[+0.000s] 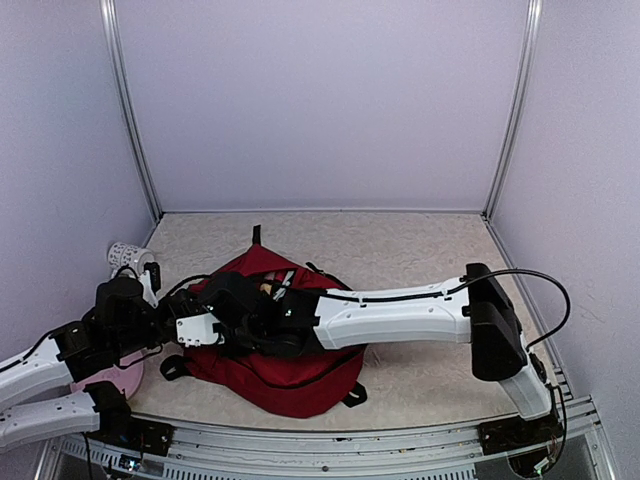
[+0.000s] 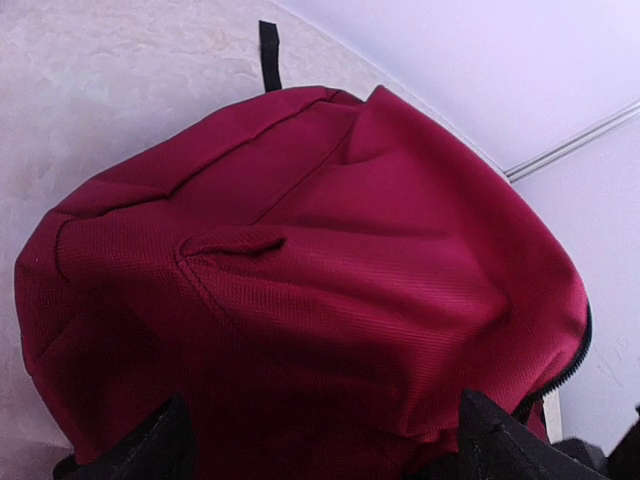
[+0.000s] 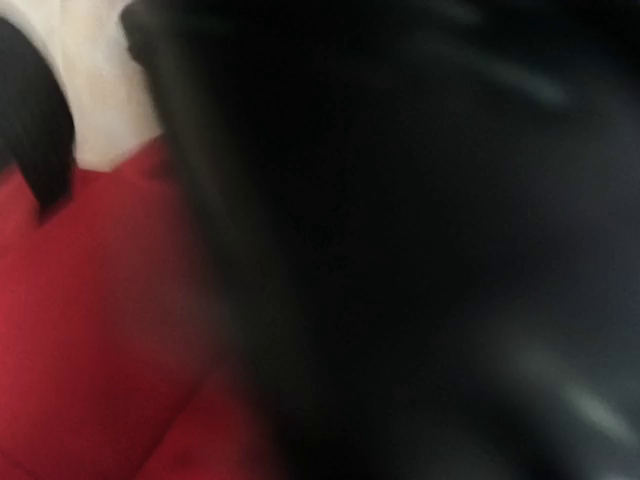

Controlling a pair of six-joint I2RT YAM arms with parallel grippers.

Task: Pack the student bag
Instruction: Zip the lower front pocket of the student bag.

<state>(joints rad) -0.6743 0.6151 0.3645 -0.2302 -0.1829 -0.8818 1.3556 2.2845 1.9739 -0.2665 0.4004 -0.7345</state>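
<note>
Taking hold of the bag (image 2: pixel 330 260) seems to be your step. The left gripper (image 2: pixel 322 410) is spread wide, with the red cloth just ahead of it and between its fingers (image 2: pixel 165 445). Close it on a firm fold near the zipper, not on loose cloth. The right gripper (image 1: pixel 245 318) is clenched over the bag's opening; whether it grips anything cannot be told. Its own camera gives only blurred red cloth and dark shapes. The overhead view shows the right arm lying across the bag.
</note>
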